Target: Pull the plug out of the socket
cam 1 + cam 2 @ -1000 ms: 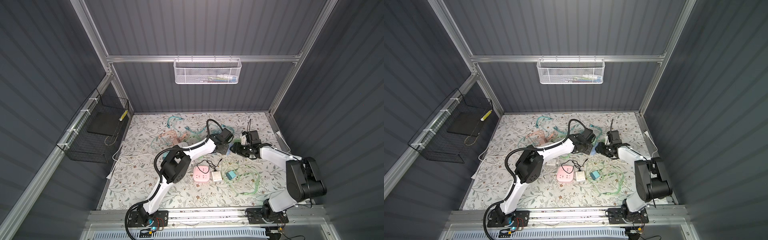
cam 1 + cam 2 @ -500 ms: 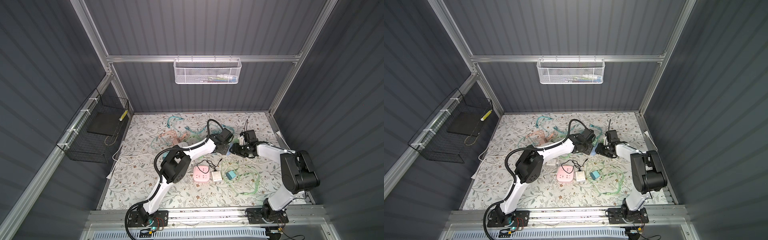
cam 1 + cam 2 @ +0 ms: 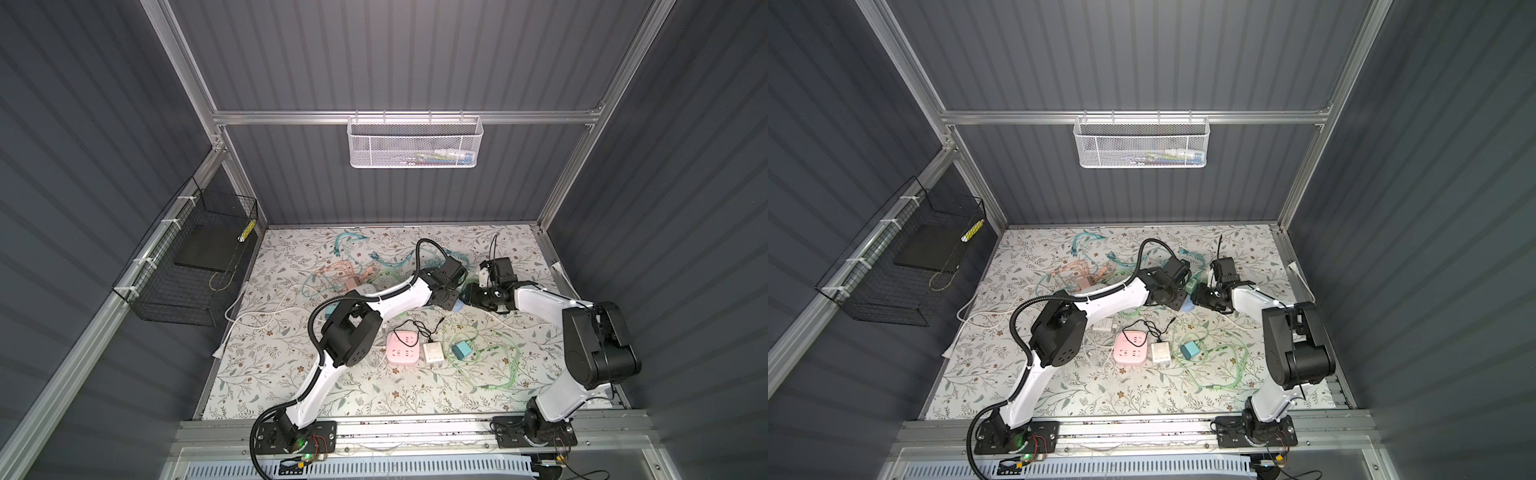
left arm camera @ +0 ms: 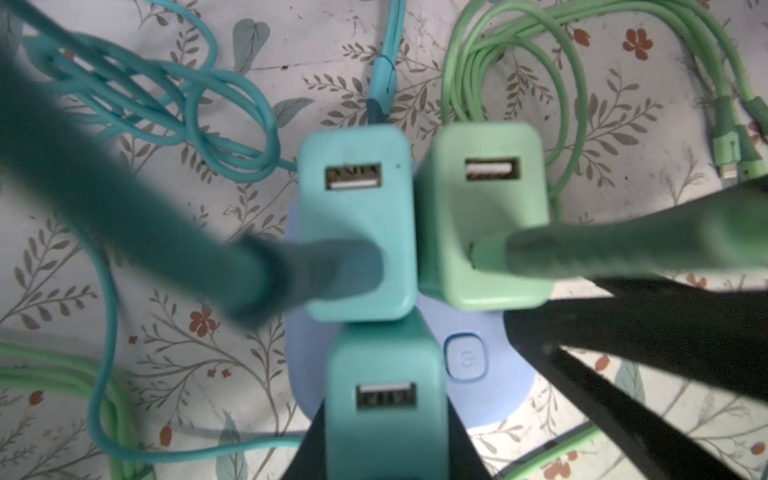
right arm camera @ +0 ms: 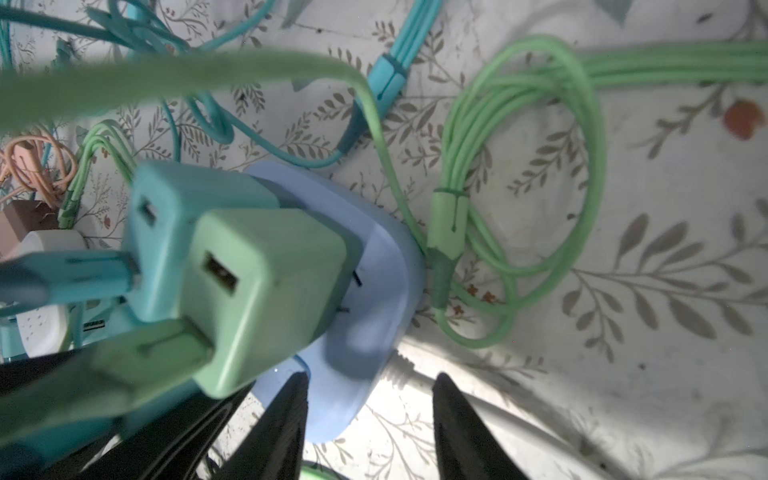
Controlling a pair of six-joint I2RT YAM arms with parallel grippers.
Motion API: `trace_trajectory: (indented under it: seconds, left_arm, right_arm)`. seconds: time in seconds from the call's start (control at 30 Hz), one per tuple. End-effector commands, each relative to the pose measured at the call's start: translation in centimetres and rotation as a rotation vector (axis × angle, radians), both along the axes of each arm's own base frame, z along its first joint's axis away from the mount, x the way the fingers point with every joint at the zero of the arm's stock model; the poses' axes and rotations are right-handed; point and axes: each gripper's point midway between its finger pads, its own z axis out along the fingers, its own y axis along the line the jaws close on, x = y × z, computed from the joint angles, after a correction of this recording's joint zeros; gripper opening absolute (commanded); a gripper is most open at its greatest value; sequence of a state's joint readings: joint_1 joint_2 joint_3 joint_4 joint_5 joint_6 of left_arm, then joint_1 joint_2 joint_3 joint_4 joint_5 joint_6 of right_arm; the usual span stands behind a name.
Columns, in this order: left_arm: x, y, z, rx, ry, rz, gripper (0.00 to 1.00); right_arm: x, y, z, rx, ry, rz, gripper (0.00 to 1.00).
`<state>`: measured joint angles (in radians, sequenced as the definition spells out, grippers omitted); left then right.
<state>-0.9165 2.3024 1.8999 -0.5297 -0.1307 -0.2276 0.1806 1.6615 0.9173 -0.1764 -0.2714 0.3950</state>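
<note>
Pink strip [image 3: 402, 351] lies toward the table's [image 3: 270, 365] front, lower centre in both top views. Past it, just right of centre, the blue socket [image 4: 490, 399] carries three plugs [image 4: 478, 208]. Left hand [image 4: 386, 440] is clenched on one teal plug [image 4: 384, 361]; right hand [image 5: 372, 378] is released, straddling the socket's rim. Teal cables [image 3: 348, 239] lie farther back, toward the frame's upper centre.

Right gripper [image 3: 468, 295] has barely moved in both top views and still sits just beside the socket [image 3: 458, 307], close to the left gripper [image 3: 449, 300]. Its elbow [image 3: 598, 345] has swung inward, toward the middle.
</note>
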Motion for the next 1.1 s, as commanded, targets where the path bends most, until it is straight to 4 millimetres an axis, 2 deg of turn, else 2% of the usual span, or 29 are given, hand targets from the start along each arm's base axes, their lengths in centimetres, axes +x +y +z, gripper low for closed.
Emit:
trace_trajectory:
  seconds: [0.0,0.23,0.37,0.43,0.5,0.6,0.8,0.9,1.07]
  left_arm:
    - [-2.1,0.1,-0.9,0.030,0.066,-0.064,0.19]
    - [-1.9,-0.1,0.1,0.020,0.047,-0.068,0.19]
    - [-1.9,-0.4,-0.1,0.004,0.058,-0.069,0.23]
    - [-1.8,-0.5,-0.1,-0.002,0.060,-0.057,0.30]
    - [-1.6,-0.5,0.0,-0.010,0.057,-0.044,0.33]
    - [-0.9,-0.5,0.7,-0.017,0.026,-0.012,0.46]
    - [0.0,-0.9,1.1,-0.025,-0.001,0.008,0.48]
    - [0.3,-0.9,1.1,-0.021,-0.008,0.024,0.47]
    - [0.9,-0.9,1.3,-0.015,-0.037,0.036,0.44]
  right_arm:
    - [0.4,-0.3,-0.2,-0.020,0.006,0.015,0.48]
    - [0.5,-0.2,-2.2,-0.023,0.055,0.022,0.44]
    - [0.4,-0.3,-3.1,-0.029,0.076,0.023,0.43]
    - [0.3,-0.3,-3.5,-0.031,0.088,0.023,0.41]
    - [0.2,-0.4,-3.5,-0.032,0.091,0.018,0.40]
    - [-0.1,-0.6,-3.5,-0.036,0.093,0.009,0.40]
    - [-0.4,-0.6,-3.3,-0.029,0.085,-0.005,0.42]
    - [0.0,-1.0,-2.5,-0.043,0.062,-0.022,0.47]
    - [0.7,-0.9,-2.0,-0.041,0.051,-0.031,0.47]
